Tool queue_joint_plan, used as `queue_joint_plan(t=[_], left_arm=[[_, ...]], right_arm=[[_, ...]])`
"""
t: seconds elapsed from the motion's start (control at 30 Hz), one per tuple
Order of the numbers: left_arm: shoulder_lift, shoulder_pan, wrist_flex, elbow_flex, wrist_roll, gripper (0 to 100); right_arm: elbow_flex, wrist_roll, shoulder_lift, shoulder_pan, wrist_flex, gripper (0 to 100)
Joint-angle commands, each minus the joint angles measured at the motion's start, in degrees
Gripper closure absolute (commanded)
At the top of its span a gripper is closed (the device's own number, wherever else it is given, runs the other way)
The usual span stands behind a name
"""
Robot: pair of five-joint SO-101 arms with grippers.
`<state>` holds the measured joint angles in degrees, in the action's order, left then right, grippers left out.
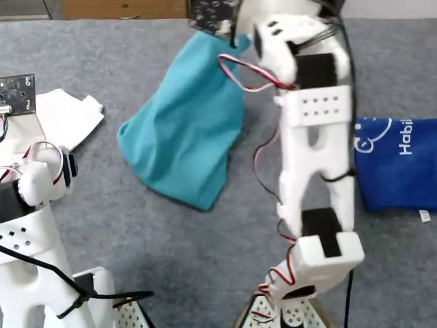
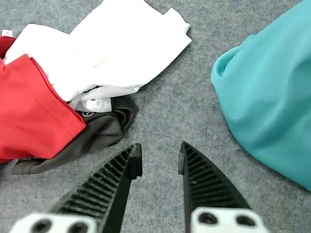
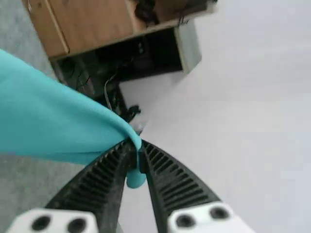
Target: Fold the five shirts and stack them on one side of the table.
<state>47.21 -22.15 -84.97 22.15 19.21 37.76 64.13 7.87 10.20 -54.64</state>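
A teal shirt point(image 1: 184, 133) hangs crumpled over the grey table, lifted by its far corner. My right gripper point(image 3: 136, 158) is shut on that teal shirt point(image 3: 53, 126) corner, raised near the table's back edge point(image 1: 225, 31). A folded blue shirt point(image 1: 396, 164) lies at the right edge. A white shirt point(image 1: 65, 116) lies at the left. In the left wrist view the white shirt point(image 2: 116, 48) sits on a red shirt point(image 2: 34, 116) and a dark shirt point(image 2: 97, 133). My left gripper point(image 2: 158, 158) is open above bare table between that pile and the teal shirt point(image 2: 269, 92).
The grey felt table point(image 1: 171, 246) has free room at the front middle. A wooden cabinet point(image 3: 97, 24) and cables stand beyond the table's back edge. The right arm's white body point(image 1: 317, 150) spans the table between the teal and blue shirts.
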Motion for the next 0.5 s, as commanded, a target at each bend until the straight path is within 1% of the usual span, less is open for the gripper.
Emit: queue_joint_plan(t=[0.0, 0.1, 0.2, 0.27, 0.37, 0.47], left_arm=[[0.9, 0.9, 0.9, -0.4, -0.4, 86], [0.9, 2.3, 0.8, -0.4, -0.4, 86], [0.9, 3.3, 0.8, -0.4, -0.4, 86], [0.9, 4.0, 0.8, -0.4, -0.4, 86], [0.9, 4.5, 0.8, -0.6, -0.4, 86], [0.9, 4.1, 0.8, -0.6, -0.4, 86]], right_arm=[[7.3, 0.4, -8.0, -4.4, -6.4, 99.7], [12.1, 0.8, -13.1, -8.3, -12.7, 99.7], [17.0, 0.9, -18.2, -8.9, -18.2, 99.6], [20.0, 1.0, -21.1, -5.8, -20.0, 99.6], [22.5, 1.7, -24.4, 2.2, -20.0, 99.6], [22.5, 1.7, -25.5, 9.4, -14.4, 99.6]])
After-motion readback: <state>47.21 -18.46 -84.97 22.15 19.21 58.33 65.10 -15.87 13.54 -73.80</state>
